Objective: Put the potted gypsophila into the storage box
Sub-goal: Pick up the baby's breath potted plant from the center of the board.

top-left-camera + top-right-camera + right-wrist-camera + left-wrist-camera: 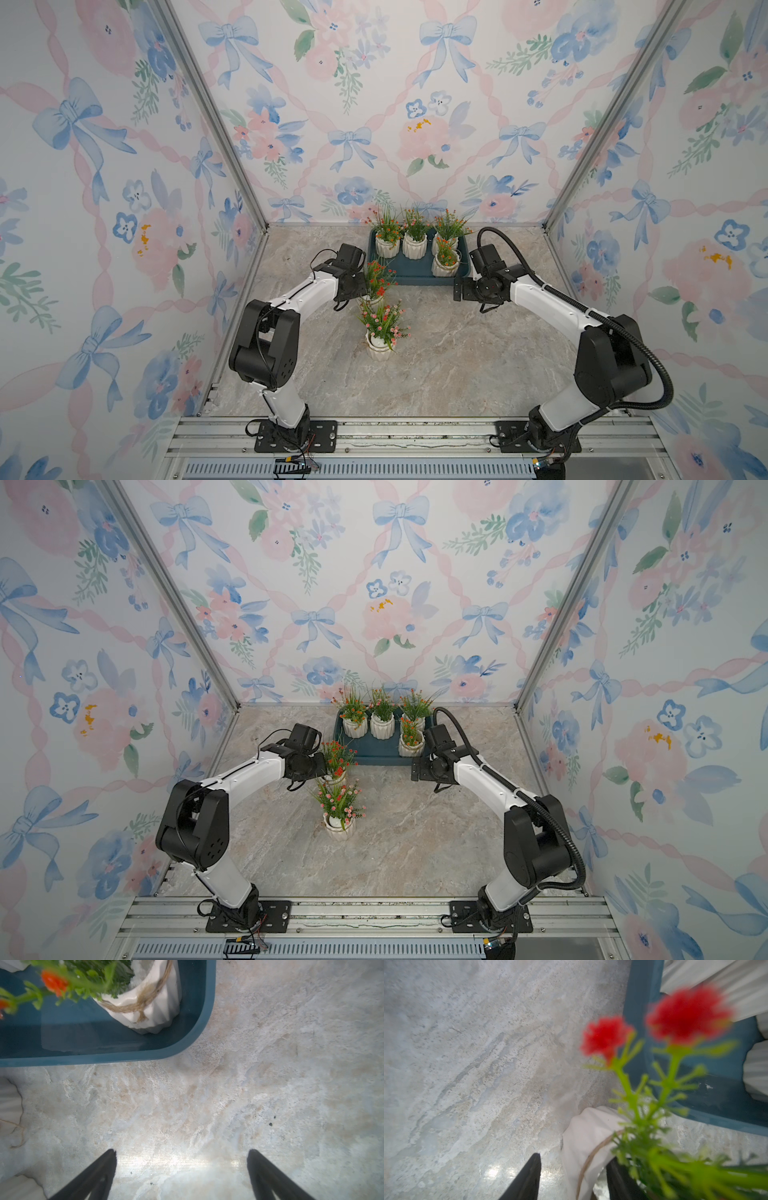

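The storage box point(415, 277) is a dark teal tray at the back of the table, and several potted gypsophila point(414, 246) stand in it. Two more pots stand on the table in front of its left end: a red-flowered one point(376, 300) and, nearer, a pink-flowered one point(380, 348). My left gripper point(574, 1157) is at the red-flowered pot point(583, 1142), open, with the pot's twine-wrapped rim between its fingers; one finger point(529, 1176) stands clear of the wall. My right gripper point(182, 1150) hangs open and empty over bare table by the box's right front corner point(199, 1028).
Floral-papered walls with aluminium posts point(216, 124) enclose the marble-look table point(457, 365) on three sides. Both arm bases sit on a metal rail point(415, 436) along the front. The pink-flowered pot stands close in front of the left arm's wrist.
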